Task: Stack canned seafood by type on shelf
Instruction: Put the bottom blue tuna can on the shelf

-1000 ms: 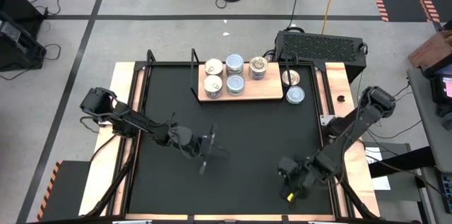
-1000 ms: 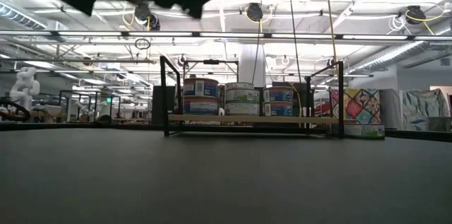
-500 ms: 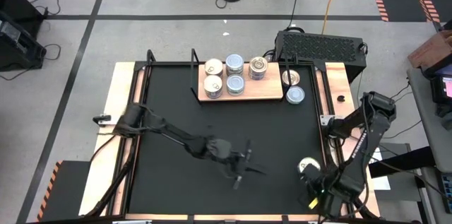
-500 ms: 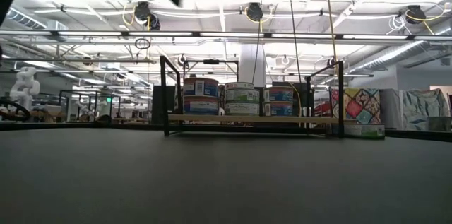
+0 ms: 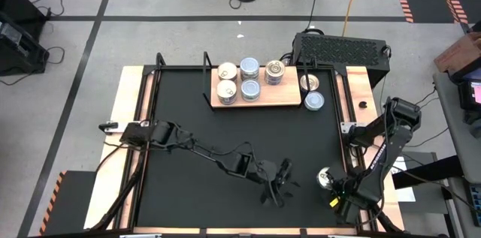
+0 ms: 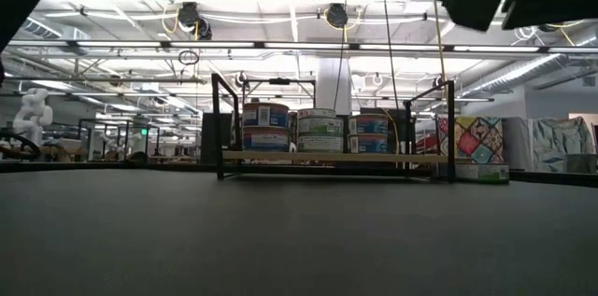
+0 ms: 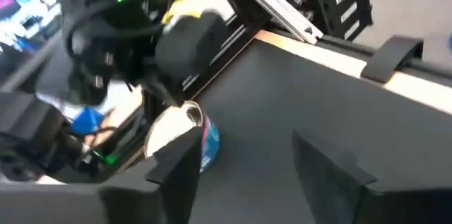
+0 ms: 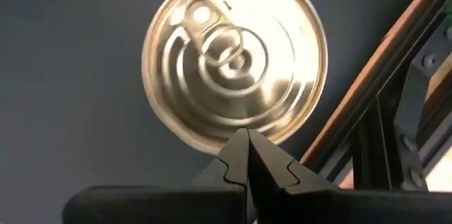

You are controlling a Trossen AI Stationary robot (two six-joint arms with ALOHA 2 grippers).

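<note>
A tin (image 5: 325,178) with a goldish-silver top (image 8: 236,65) and a blue label (image 7: 210,141) stands on the black table near its right near corner. My right gripper (image 5: 337,193) points down beside it, shut, its tips (image 8: 247,146) over the tin's near rim. My left gripper (image 5: 279,184) reaches in from the left and is open. In the left wrist view its fingers (image 7: 247,171) face the tin from a short way off. The shelf (image 5: 287,100) at the far side bears several tins (image 5: 249,79) standing on their bases. My right gripper's shut fingertips (image 8: 247,155) point down over the rim of the tin's top (image 8: 233,131). I cannot tell whether they touch it. The tin stands upright on the table.
Two more tins (image 5: 309,82) (image 5: 314,101) stand on the table right of the shelf. A black ribbed box (image 5: 342,46) sits beyond the far right corner. In the low view the shelf (image 6: 336,157) and its tins (image 6: 320,130) show far off, with dark arm parts overhead.
My left arm has stretched from the table's left middle toward the near right, bringing its gripper close to the tin. My right gripper has drawn back toward the near right corner and turned, uncovering the tin, which stands where it was half a second ago.
</note>
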